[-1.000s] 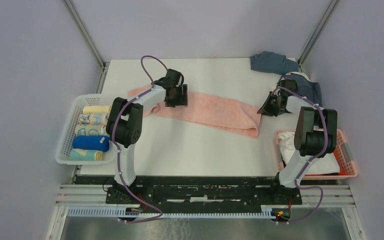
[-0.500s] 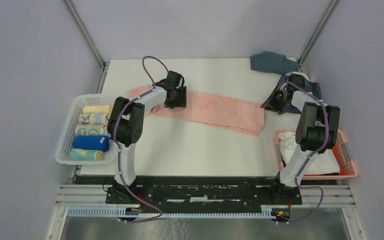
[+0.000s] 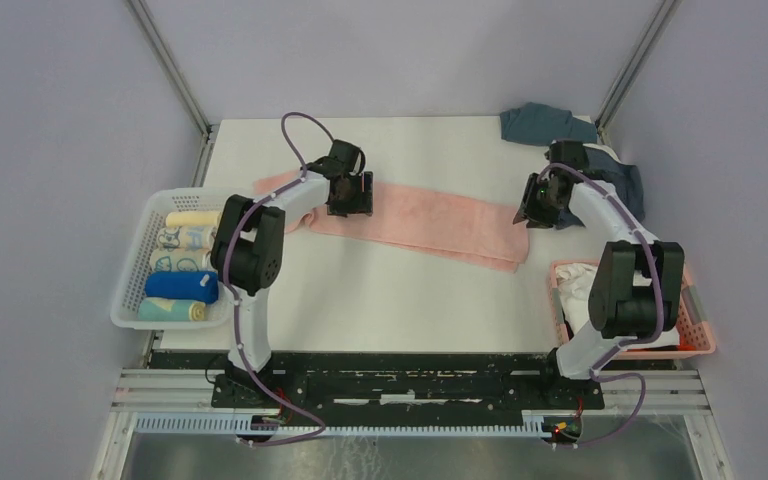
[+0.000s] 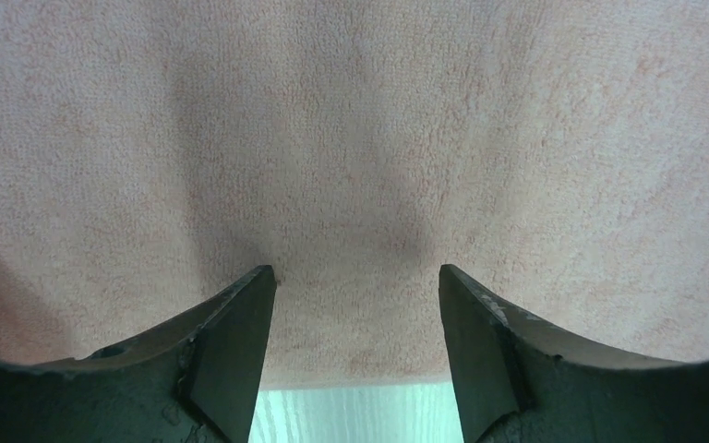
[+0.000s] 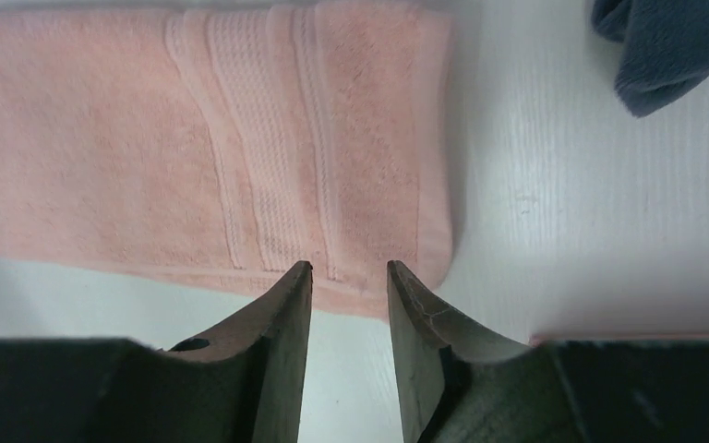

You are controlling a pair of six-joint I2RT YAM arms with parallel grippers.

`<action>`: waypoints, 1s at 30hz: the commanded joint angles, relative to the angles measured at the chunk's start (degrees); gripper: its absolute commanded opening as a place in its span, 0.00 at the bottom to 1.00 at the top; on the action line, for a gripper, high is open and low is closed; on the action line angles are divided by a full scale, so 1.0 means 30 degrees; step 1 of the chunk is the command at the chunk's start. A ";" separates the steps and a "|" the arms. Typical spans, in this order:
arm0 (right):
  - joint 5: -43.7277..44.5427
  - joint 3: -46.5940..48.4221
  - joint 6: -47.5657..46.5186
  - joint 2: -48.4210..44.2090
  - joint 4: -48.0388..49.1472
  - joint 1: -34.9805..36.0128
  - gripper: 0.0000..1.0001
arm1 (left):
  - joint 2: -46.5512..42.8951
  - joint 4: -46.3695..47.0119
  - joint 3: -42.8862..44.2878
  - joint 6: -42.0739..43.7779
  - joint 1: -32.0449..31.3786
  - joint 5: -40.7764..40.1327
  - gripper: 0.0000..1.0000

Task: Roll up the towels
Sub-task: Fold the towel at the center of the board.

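A pink towel (image 3: 440, 220) lies flat and stretched across the middle of the table. My left gripper (image 3: 350, 195) is low over its left part, open. In the left wrist view the towel (image 4: 351, 138) fills the picture and my left gripper (image 4: 355, 272) has its tips at the cloth with nothing clamped. My right gripper (image 3: 535, 208) hovers just off the towel's right end. In the right wrist view my right gripper (image 5: 348, 268) is open and empty above the towel's (image 5: 148, 138) ribbed end band.
A white basket (image 3: 132, 290) at the left holds several rolled towels (image 3: 182, 286). A pink basket (image 3: 700, 330) at the right holds white cloth. A slate blue towel (image 3: 545, 125) and a navy towel (image 3: 622, 182), (image 5: 669, 46) lie at the back right.
My right gripper has opened, let go of the pink towel's right end and drawn back from it. The towel's right end now lies straighter. The left gripper has stayed put.
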 commanded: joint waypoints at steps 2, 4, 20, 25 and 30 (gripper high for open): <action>0.5009 -0.0515 -0.0015 -0.1167 -0.2334 0.2192 0.43 | -0.2571 0.0163 -0.0633 -0.0138 0.0075 0.0987 0.73; 0.6037 -0.1108 0.0463 -0.1318 -0.2300 0.2589 0.42 | -0.3138 0.0180 -0.1129 -0.0125 0.0060 0.1036 0.73; 0.6737 -0.3119 0.2125 0.0576 0.0496 0.2960 0.39 | -0.6188 0.1059 -0.5496 -0.0012 -0.0116 0.0963 0.74; 0.6907 -0.3380 0.2474 0.1703 0.1034 0.2964 0.40 | -0.6208 0.1167 -0.5599 0.0137 -0.0257 0.0798 0.74; 0.6879 -0.3675 0.2407 0.2444 0.1140 0.2963 0.34 | -0.6216 0.1297 -0.5754 0.0125 -0.0352 0.0705 0.74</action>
